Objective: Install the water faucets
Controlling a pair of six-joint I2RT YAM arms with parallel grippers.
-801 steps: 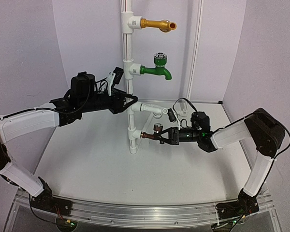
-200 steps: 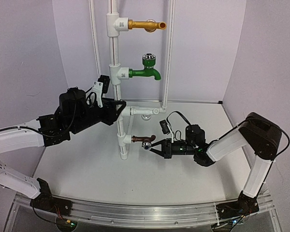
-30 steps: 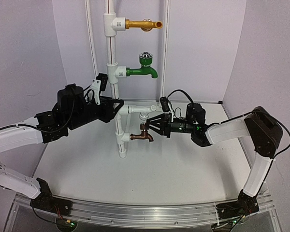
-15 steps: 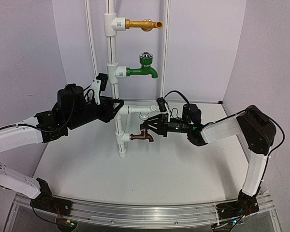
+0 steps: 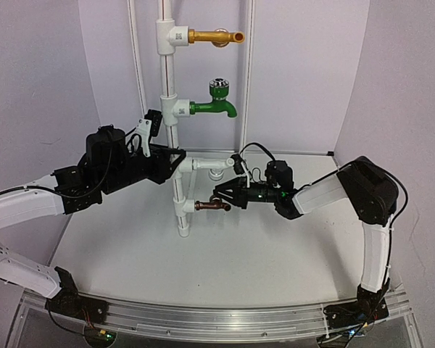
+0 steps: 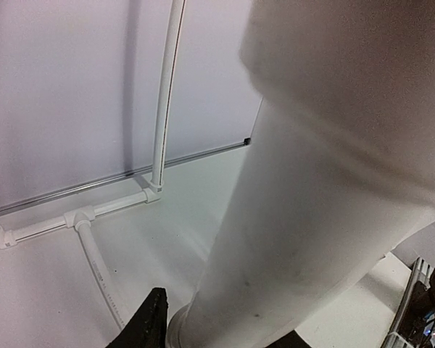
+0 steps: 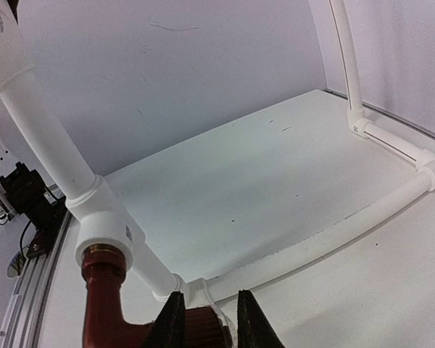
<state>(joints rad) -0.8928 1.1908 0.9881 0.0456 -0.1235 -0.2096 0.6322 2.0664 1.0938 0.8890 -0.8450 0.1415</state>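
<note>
The step in hand looked to be screwing the brown tap into the lowest fitting. To do it well, the white pipe stand [image 5: 167, 72] first had to be held against twisting. The left claw [image 5: 178, 162] was pressed shut around the upright pipe [image 6: 312, 188], well above the right claw's level, which seemed a sound brace. The turning then needed to run about the tap's own axis, square to the tee fitting [image 7: 101, 233] just beyond the right claw's tips, so the thread would not cross. Any sideways pull would likely have levered the whole stand.

The right claw's part-open tips were at the handle of the brown tap [image 7: 105, 304], whose far end sat at that fitting. How deep it was seated could not be told. The green faucet [image 5: 212, 109] and gold faucet [image 5: 212, 35] stood mounted well above both claws.

The right arm [image 5: 326, 190] lay stretched leftward, low and nearly level, with its wrist in line with the tap. The left arm [image 5: 29, 203] entered from the opposite side, its forearm rising to the claw at mid-height on the pipe.
</note>
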